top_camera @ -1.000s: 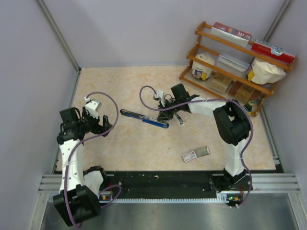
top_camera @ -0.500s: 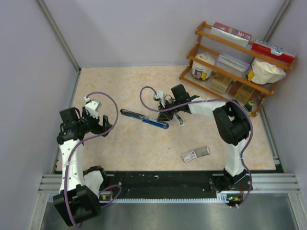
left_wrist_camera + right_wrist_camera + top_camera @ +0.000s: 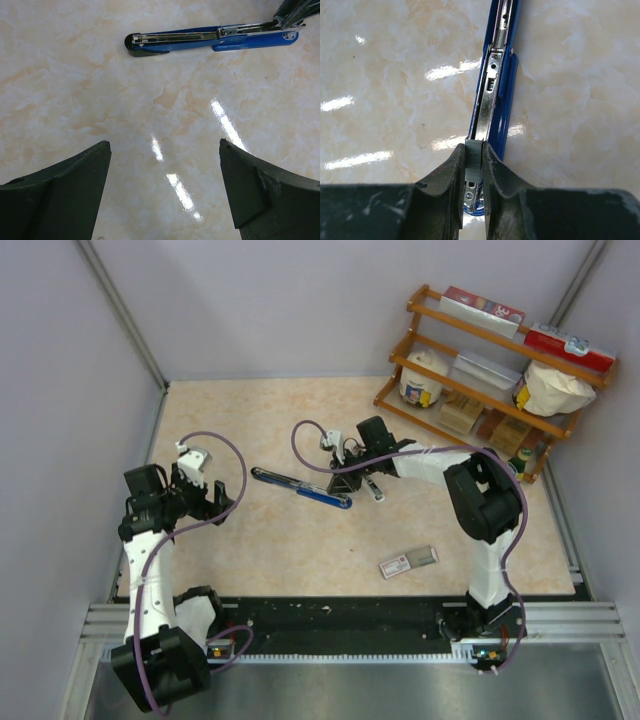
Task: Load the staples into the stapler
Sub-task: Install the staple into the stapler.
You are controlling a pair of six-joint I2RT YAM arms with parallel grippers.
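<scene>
- A small red-and-white box [image 3: 398, 564] with its grey tray [image 3: 426, 556] slid part-way out lies on the marbled surface [image 3: 250, 420], near the arm bases and well apart from everything else.
- The left tool [image 3: 164, 145] hovers over bare surface with its jaws spread wide and nothing between them.
- The stapler [image 3: 300, 486] lies mid-surface, folded out flat, with its metal channel facing up.
- The right tool [image 3: 474, 162] sits low over the stapler's right end. Its jaws are nearly together, pinching the staples [image 3: 473, 161], a short grey ribbed strip in line with the channel.
- A wooden rack [image 3: 470, 332] of packets stands in the far right corner.
</scene>
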